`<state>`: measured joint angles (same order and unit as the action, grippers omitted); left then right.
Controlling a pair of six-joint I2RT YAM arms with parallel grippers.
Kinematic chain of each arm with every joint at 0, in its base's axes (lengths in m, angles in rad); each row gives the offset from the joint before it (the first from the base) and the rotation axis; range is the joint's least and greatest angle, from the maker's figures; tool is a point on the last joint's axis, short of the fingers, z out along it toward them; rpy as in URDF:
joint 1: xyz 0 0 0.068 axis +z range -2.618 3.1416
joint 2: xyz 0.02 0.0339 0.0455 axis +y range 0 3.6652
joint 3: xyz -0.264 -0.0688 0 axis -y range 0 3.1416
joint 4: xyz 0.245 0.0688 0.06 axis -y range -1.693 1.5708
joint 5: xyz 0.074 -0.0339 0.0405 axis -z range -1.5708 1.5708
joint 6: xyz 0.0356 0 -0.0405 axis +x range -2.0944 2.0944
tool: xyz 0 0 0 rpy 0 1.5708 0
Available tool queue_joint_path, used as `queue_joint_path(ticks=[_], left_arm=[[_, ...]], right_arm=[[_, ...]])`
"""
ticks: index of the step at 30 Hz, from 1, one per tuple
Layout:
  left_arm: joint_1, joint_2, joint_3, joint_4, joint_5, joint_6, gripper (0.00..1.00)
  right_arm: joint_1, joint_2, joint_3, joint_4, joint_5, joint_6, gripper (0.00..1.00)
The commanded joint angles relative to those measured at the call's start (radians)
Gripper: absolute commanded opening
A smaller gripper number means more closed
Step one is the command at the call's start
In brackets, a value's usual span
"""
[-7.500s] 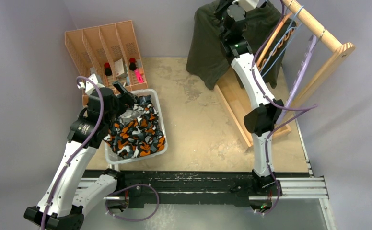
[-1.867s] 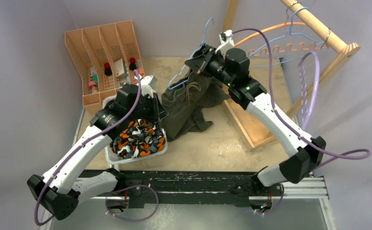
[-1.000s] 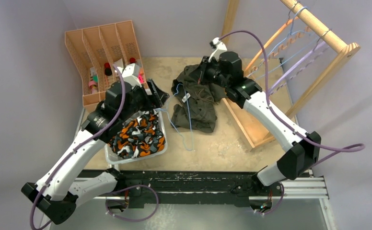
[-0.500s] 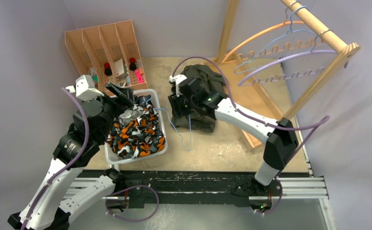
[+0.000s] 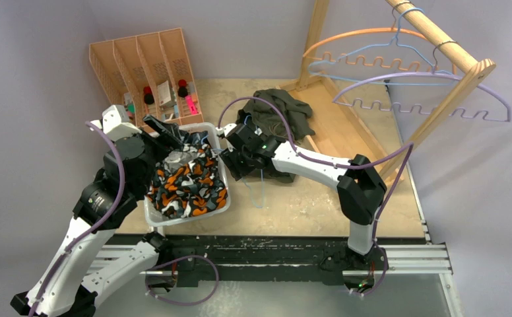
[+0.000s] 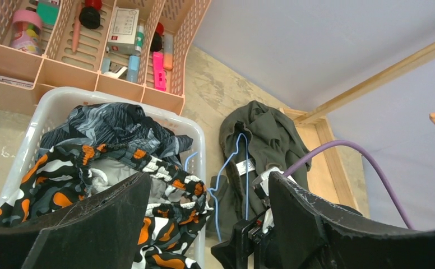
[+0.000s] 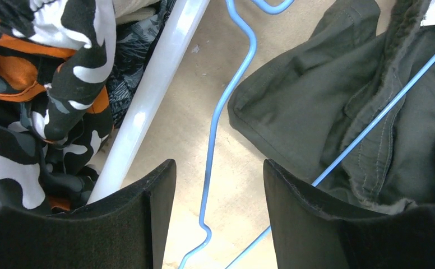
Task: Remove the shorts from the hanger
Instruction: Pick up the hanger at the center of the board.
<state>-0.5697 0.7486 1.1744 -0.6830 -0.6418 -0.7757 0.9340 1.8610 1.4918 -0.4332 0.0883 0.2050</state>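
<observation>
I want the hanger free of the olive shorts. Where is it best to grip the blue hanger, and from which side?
I would grip the blue hanger on its bare wire lying between the white basket and the olive shorts, coming down from above. There the wire lies flat, clear of fabric, and the open right gripper hangs over it.

Bench (image 5: 306,205), tan and stained, with a peach slotted organizer (image 5: 105,66) at far left holding a pink marker (image 6: 160,70) and a white box (image 6: 123,22). A white basket (image 6: 29,134) stands just beside the organizer. At far right, a wooden rack (image 5: 431,30) bears three wire hangers (image 5: 398,74).
</observation>
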Motion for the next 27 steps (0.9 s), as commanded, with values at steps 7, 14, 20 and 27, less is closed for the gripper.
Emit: queue_joint_path(ticks=[7,14,20,27], left_arm=[[0.001,-0.009,0.047,-0.007,-0.033,-0.015,0.76],[0.001,-0.005,0.043,-0.010,-0.035,-0.014,0.76],[0.001,-0.007,0.037,-0.016,-0.036,-0.021,0.77],[0.001,-0.001,0.036,-0.008,-0.030,-0.029,0.77]], right_arm=[[0.025,0.039,0.001,0.102,0.139,0.017,0.51],[0.034,-0.029,0.009,0.101,0.167,0.047,0.10],[0.032,-0.131,-0.030,0.137,0.092,0.094,0.02],[0.028,-0.166,0.018,0.127,0.117,0.132,0.00]])
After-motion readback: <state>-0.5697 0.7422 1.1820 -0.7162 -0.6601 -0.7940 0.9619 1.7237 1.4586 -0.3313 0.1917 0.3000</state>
